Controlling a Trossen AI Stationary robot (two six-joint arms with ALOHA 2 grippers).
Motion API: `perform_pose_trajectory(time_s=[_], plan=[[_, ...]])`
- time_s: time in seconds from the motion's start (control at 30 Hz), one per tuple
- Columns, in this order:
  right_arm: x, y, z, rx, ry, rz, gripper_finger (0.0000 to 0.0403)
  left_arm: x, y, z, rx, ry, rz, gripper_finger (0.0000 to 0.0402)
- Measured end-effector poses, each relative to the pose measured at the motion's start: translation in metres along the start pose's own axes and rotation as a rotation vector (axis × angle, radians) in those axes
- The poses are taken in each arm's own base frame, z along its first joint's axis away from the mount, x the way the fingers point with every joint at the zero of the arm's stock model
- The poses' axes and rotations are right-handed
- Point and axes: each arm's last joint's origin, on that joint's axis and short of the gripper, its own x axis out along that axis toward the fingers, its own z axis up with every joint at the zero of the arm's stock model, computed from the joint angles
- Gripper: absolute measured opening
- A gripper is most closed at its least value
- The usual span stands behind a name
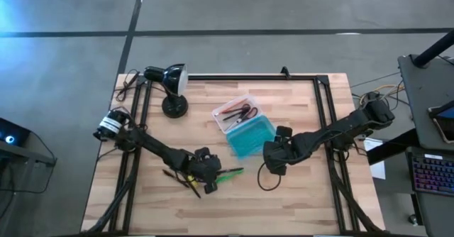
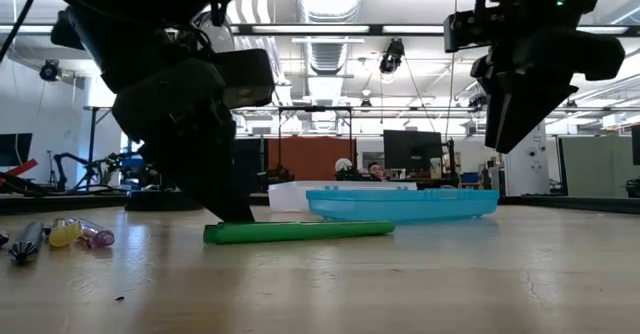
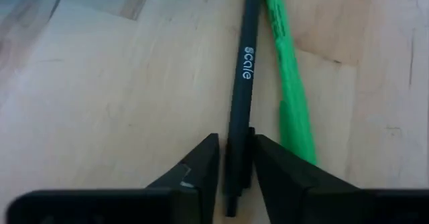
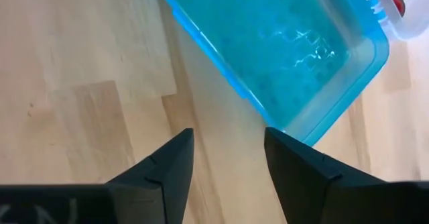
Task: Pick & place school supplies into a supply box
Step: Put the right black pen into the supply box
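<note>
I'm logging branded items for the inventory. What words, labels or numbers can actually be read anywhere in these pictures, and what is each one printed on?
"scale": white lettering on the barrel of the black pen, which lies between the fingers of the left gripper beside the green marker.
Keyboard at the table's right side: key markings too small to read.
No other readable text on the supply box, the lamp or the right gripper.

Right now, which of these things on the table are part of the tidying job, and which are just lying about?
Part of the job:
- black pen, between the left pincer fingers
- green marker
- supply box
- scissors in its clear half

Lying about:
- desk lamp
</note>
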Motion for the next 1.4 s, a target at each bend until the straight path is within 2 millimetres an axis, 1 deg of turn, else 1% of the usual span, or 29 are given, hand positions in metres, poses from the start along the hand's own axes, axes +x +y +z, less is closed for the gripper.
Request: perform_pose_trajectory(time_s=[0.07, 0.17, 0.27, 0.33, 0.4, 0.43, 0.47, 0.53, 0.63, 0.7, 0.77, 0.8, 0.9, 0.97, 1.07, 1.2, 1.3, 1.4], plan=[[-0.001, 0.002, -0.002, 0.005, -0.001, 0.002, 0.0166, 0.005, 0.006, 0.002, -0.01, 0.008, 0.012, 0.0054], [-0.004, 0.004, -0.004, 0.03, -0.008, 0.005, 0.0158, 0.009, 0.017, 0.01, -0.049, -0.004, 0.023, 0.0016], [-0.009, 0.005, -0.009, 0.075, -0.03, -0.046, 0.015, 0.008, 0.03, 0.024, -0.116, -0.031, 0.017, 0.001], [-0.013, 0.003, -0.013, 0.118, -0.053, -0.097, 0.0145, 0.0, 0.035, 0.035, -0.153, -0.054, -0.008, 0.0007], [-0.017, 0.001, -0.017, 0.152, -0.071, -0.141, 0.0141, -0.013, 0.038, 0.042, -0.141, -0.048, -0.04, 0.0006], [-0.019, -0.001, -0.018, 0.166, -0.08, -0.158, 0.0139, -0.023, 0.037, 0.047, -0.123, -0.068, -0.062, 0.0001], [-0.021, -0.002, -0.019, 0.176, -0.087, -0.176, 0.0138, -0.034, 0.034, 0.055, -0.112, -0.107, -0.105, 0.0003], [-0.024, -0.005, -0.021, 0.19, -0.105, -0.206, 0.0135, -0.063, 0.03, 0.072, -0.112, -0.206, -0.195, 0.0004], [-0.026, -0.009, -0.022, 0.195, -0.133, -0.233, 0.0132, -0.094, 0.031, 0.088, -0.104, -0.297, -0.25, 0.0004], [-0.028, -0.012, -0.022, 0.202, -0.155, -0.255, 0.0132, -0.104, 0.039, 0.096, -0.09, -0.333, -0.233, 0.0004], [-0.027, -0.013, -0.024, 0.199, -0.156, -0.267, 0.0132, -0.108, 0.047, 0.1, -0.069, -0.341, -0.212, 0.0003], [-0.027, -0.014, -0.024, 0.201, -0.155, -0.269, 0.0132, -0.107, 0.05, 0.1, -0.051, -0.313, -0.214, 0.0003], [-0.023, -0.015, -0.027, 0.195, -0.132, -0.274, 0.0132, -0.083, 0.052, 0.089, 0.006, -0.177, -0.205, 0.0001], [-0.02, -0.015, -0.03, 0.195, -0.105, -0.257, 0.0133, -0.068, 0.047, 0.08, 0.051, -0.113, -0.191, 0.0001], [-0.014, -0.015, -0.036, 0.216, -0.054, -0.229, 0.0134, -0.052, 0.034, 0.078, 0.121, -0.113, -0.165, 0.0004], [-0.009, -0.014, -0.042, 0.242, -0.002, -0.202, 0.0131, -0.027, 0.023, 0.071, 0.161, -0.046, -0.136, 0.0041], [-0.006, -0.014, -0.044, 0.251, 0.01, -0.198, 0.013, -0.016, 0.016, 0.076, 0.218, -0.049, -0.135, 0.0077], [-0.005, -0.014, -0.045, 0.253, 0.013, -0.197, 0.013, -0.004, 0.013, 0.078, 0.236, -0.036, -0.108, 0.0106]])
